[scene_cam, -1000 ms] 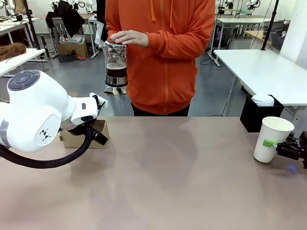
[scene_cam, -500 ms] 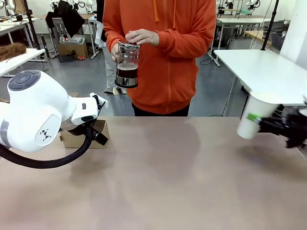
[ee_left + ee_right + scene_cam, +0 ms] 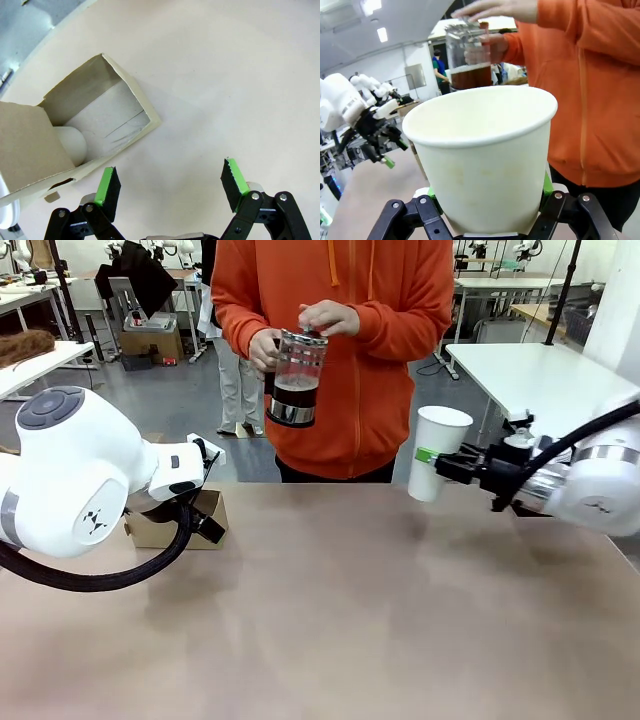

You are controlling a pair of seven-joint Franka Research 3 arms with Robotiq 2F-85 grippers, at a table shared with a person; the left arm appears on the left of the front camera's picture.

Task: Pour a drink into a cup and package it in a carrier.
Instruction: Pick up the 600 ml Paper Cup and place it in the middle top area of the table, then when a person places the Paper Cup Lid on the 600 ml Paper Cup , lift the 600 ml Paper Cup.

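Observation:
A person in an orange hoodie (image 3: 350, 340) stands at the far edge and holds a clear glass jug (image 3: 296, 378) with both hands; the dark brown drink (image 3: 295, 392) fills its lower part. My right gripper (image 3: 435, 462) is shut on the tall white paper cup (image 3: 437, 452), holding it upright above the table, to the right of the jug. In the right wrist view the cup (image 3: 485, 160) is near, with the jug (image 3: 470, 65) just behind its rim. My left gripper (image 3: 170, 182) hangs open over the table beside the brown cardboard carrier (image 3: 100, 115), which is partly hidden behind the left arm (image 3: 175, 525).
The brown tabletop (image 3: 330, 610) lies bare across the middle and front. My bulky left arm (image 3: 80, 480) stands over the left side. A white object (image 3: 72, 142) lies inside the carrier. A white table (image 3: 540, 370) stands behind at the right.
My right gripper lifted the cup from the table's right edge and carried it left and up toward the person. The person moved the jug to the right. The left arm stayed still.

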